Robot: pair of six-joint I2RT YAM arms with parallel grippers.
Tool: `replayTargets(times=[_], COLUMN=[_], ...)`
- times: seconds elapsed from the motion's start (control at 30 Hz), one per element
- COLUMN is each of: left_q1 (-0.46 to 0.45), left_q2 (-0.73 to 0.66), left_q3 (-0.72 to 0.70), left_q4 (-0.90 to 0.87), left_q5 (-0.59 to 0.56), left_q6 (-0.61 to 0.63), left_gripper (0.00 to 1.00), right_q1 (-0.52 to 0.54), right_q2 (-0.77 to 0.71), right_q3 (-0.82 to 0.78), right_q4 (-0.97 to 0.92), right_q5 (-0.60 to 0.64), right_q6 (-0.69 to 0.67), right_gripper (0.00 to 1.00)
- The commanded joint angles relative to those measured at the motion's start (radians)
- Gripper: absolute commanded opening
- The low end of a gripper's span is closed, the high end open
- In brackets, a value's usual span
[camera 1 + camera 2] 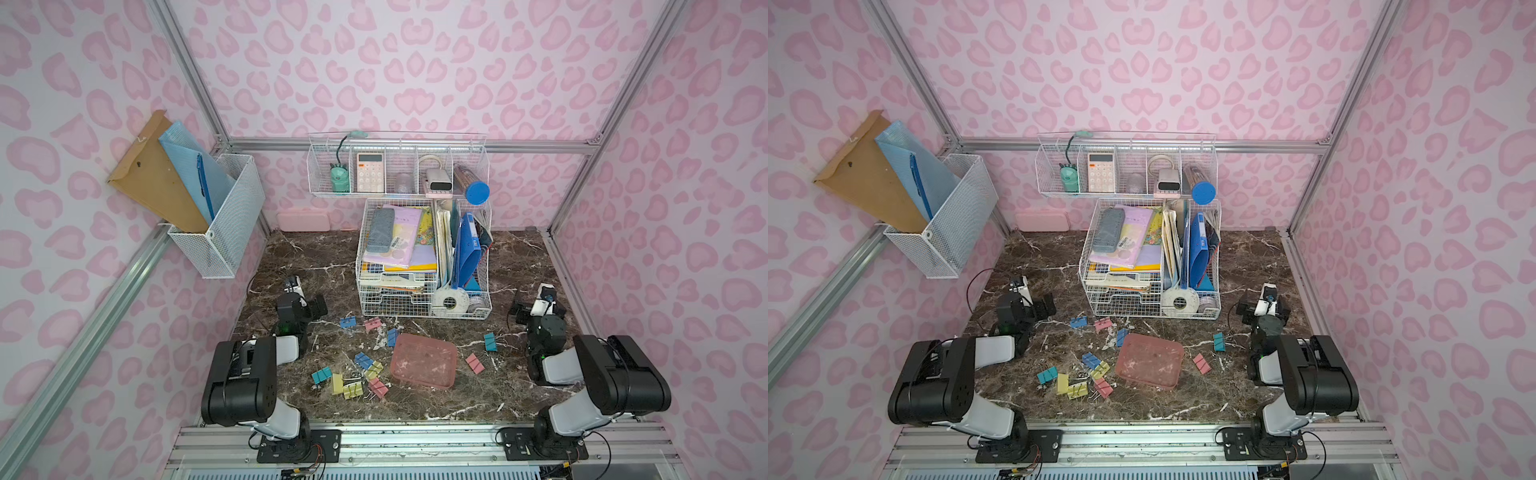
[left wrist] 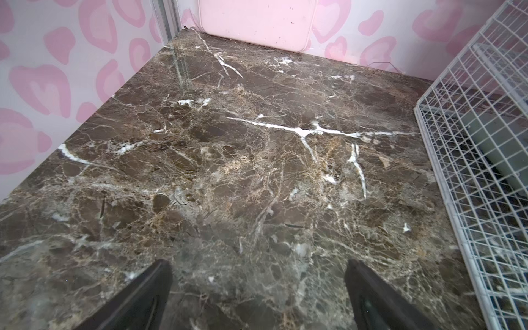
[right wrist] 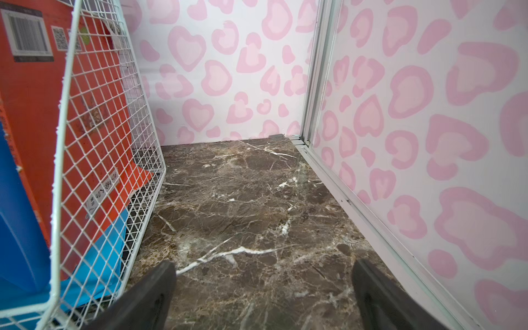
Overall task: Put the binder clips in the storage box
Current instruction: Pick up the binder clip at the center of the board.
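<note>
Clips point(image 1: 363, 360) lie scattered on the table point(image 1: 498, 395) around the empty box point(image 1: 424, 361). The left gripper point(image 2: 257, 274) and right gripper point(image 3: 263, 274) stand wide open, holding nothing. We judge the clips light, stiff and smooth, best pinched across the coloured body.

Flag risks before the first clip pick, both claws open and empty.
1. The binder clips piled left of the storage box overlap, wire handles crossing: a pick may drag a neighbour along.
2. The blue clip sits right by the box's far left corner; reaching for it could shove the shallow box.
3. The left claw and right claw flank the wire organizer; a swing inward might snag its mesh.
</note>
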Motion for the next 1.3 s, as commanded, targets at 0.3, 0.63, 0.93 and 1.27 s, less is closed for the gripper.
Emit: replayTargets(times=[0.3,0.63,0.93,1.27], left_q1=[0.000,-0.001,0.001,-0.050], left_q2=[0.000,0.001,-0.001,-0.406], left_q3=[0.004,0.006,0.004,0.123], left_q4=[0.013,0.013,0.013,-0.505], left_q5=[0.001,0.000,0.000,-0.122], left_q6=[0.000,-0.002,-0.002,-0.103], left_gripper=[1.00,1.00,1.00,1.00], right_q1=[0.002,0.048,-0.013,0.102], right_q2=[-0.003,-0.334,-0.762,-0.734], right_q3=[-0.002,0.042,0.458,0.477], right_q4=[0.034,-0.296,-1.318,-1.738], right_q5=[0.013,0.169,-0.192,-0.530], right_q6=[-0.007,0.023,0.419,0.525], right_gripper=[0.99,0.95,0.92,0.82])
